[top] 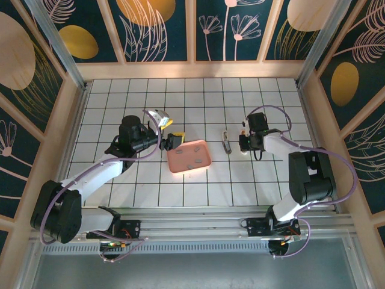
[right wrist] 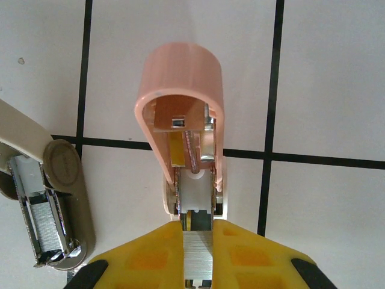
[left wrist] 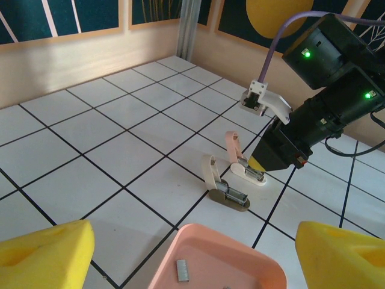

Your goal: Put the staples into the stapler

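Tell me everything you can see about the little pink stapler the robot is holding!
The pink stapler is small, with a rounded peach-pink plastic lid swung wide open. Inside the lid a thin spring and metal rail show. Its metal channel holds a row of silver staples. It sits on the white tiled table, beside a beige stapler, not touching it. The right tool is shut on the row of staples, a yellow pad on each side.

Pink rounded-square tray [top: 175, 162] is sitting near the middle of the white desk [top: 180, 96], which is showing off a black tile grid. Dark blue wall panels [top: 159, 42] with gold blobs and outline flowers are boxing it in, wood framing running between them. A metal rail [top: 198, 218] is running along the near edge.
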`<state>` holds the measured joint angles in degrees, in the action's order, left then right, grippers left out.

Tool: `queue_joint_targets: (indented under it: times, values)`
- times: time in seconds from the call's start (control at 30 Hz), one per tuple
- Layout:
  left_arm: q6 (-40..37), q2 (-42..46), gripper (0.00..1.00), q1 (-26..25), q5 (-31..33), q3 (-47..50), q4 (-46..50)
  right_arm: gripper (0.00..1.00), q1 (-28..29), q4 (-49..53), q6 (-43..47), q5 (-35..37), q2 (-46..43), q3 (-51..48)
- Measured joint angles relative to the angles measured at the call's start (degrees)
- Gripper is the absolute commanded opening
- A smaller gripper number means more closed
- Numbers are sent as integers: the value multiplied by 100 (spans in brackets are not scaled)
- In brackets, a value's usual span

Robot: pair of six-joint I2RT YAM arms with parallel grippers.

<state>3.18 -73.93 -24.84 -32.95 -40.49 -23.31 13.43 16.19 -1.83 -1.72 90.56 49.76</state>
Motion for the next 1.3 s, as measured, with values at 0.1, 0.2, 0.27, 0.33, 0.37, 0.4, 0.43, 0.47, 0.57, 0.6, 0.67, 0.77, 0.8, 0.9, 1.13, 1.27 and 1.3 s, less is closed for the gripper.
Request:
queue_joint_targets:
  times: [0.1, 0.2, 0.27, 0.33, 0.37, 0.4, 0.43, 0.47, 0.57, 0.6, 0.67, 0.77, 0.8, 0.9, 1.13, 1.27, 1.3]
  values:
    - [0, 0, 86, 0, 0, 0, 0, 14, 0, -13, 0, 13, 2, 0]
    - [0, 0, 86, 0, 0, 0, 0, 14, 0, -20, 0, 11, 37, 0]
    - [0, 0, 86, 0, 0, 0, 0, 14, 0, -20, -2, 11, 46, 0]
    - [2, 0, 86, 0, 0, 0, 0, 14, 0, -44, -2, 11, 46, -2]
    - [0, 0, 86, 0, 0, 0, 0, 13, 0, -61, -2, 11, 46, -4]
    - [0, 0, 86, 0, 0, 0, 0, 13, 0, -81, -4, 11, 46, -7]
    - [2, 0, 86, 0, 0, 0, 0, 13, 0, -107, -9, 9, 46, -13]
    - [0, 0, 86, 0, 0, 0, 0, 13, 0, -127, -15, 4, 46, -20]
    - [0, 0, 86, 0, 0, 0, 0, 13, 0, -146, -20, -28, 46, -31]
    - [0, 0, 86, 0, 0, 0, 0, 13, 0, -146, -20, -33, 46, -31]
    - [0, 0, 86, 0, 0, 0, 0, 13, 0, -146, -20, -33, 46, -31]
    - [0, 0, 86, 0, 0, 0, 0, 13, 0, -146, -20, -37, 46, -31]
    - [0, 0, 86, 0, 0, 0, 0, 13, 0, -146, -20, -48, 46, -31]
    - [0, 0, 86, 0, 0, 0, 0, 13, 0, -144, -26, -94, 46, -31]
    - [0, 0, 86, 0, 2, 0, 0, 13, 0, -92, -273, -138, -74, -31]
    - [0, 0, 86, 0, 0, 0, 0, 13, 9, -85, -472, -144, -243, -31]
    - [0, 0, 86, 0, 0, 0, 0, 13, 13, -85, -503, -144, -258, -31]
